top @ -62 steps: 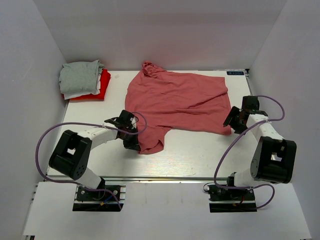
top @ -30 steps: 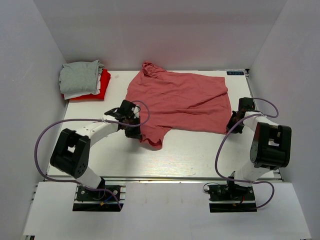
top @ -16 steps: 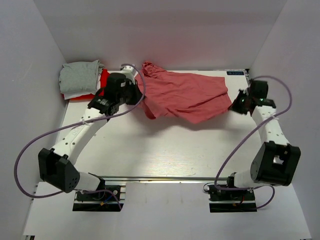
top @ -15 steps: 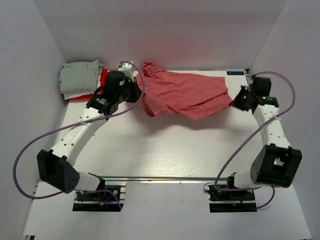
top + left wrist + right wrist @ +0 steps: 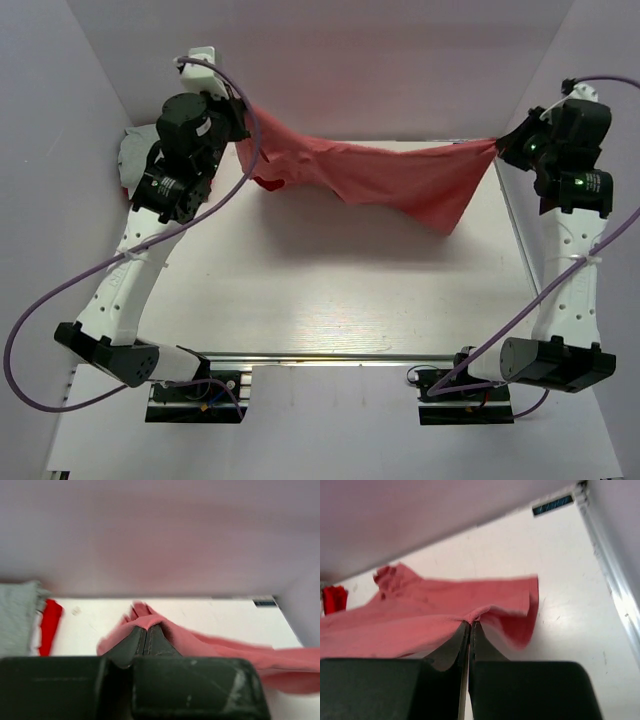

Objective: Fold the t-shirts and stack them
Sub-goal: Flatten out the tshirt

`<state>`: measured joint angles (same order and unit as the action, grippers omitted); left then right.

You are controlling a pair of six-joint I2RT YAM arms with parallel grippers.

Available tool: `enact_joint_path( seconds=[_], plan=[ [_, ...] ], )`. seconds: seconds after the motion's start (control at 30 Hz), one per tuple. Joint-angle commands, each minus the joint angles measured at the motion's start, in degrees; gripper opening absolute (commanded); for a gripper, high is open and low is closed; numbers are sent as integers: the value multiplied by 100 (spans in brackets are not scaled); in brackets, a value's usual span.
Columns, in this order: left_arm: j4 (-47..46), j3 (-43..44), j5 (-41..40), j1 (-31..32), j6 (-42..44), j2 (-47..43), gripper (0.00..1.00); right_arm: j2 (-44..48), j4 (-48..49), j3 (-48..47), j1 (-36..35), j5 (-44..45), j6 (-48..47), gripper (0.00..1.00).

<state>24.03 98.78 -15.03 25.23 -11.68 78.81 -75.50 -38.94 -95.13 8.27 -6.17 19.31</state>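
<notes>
The salmon-pink t-shirt (image 5: 385,175) hangs stretched in the air between both raised arms, sagging in the middle, one corner drooping at the right. My left gripper (image 5: 243,112) is shut on its left edge; in the left wrist view the cloth (image 5: 200,642) drapes over the closed gripper (image 5: 146,628). My right gripper (image 5: 500,145) is shut on the shirt's right edge; the right wrist view shows the hem (image 5: 445,615) pinched at that gripper (image 5: 470,624). The stack of folded t-shirts (image 5: 130,160), grey on top, is mostly hidden behind the left arm; its grey (image 5: 17,615) and red (image 5: 50,625) shirts show in the left wrist view.
White walls enclose the table (image 5: 330,290) on the left, back and right. A small blue label (image 5: 555,504) sits at the far right corner. A metal rail (image 5: 330,357) runs along the near edge by both arm bases.
Both arms have risen high and spread apart, lifting the pink shirt off the table and pulling it taut between them. The left arm now covers most of the folded stack.
</notes>
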Motion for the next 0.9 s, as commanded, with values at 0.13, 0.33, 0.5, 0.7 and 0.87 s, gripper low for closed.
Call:
enact_joint_path(
  seconds=[0.13, 0.33, 0.5, 0.7, 0.87],
  plan=[
    [-645, 502, -1248, -36, 964, -708, 0, 351, -35, -1147, 60, 1186, -208, 0],
    [-962, 720, -1073, -36, 1545, -1121, 0, 694, 88, -1648, 43, 1646, -516, 0],
    [-962, 1213, -669, 16, 1827, -1306, 0, 1142, 316, -1921, 34, 1593, -779, 0],
    [-1040, 1574, -36, 17, 2117, -1728, 0, 1959, 747, -1790, 43, 1716, -1069, 0],
    [-1164, 1802, 140, -45, 2284, -1913, 0, 2399, 966, -1702, 34, 1812, -1158, 0]
  ],
)
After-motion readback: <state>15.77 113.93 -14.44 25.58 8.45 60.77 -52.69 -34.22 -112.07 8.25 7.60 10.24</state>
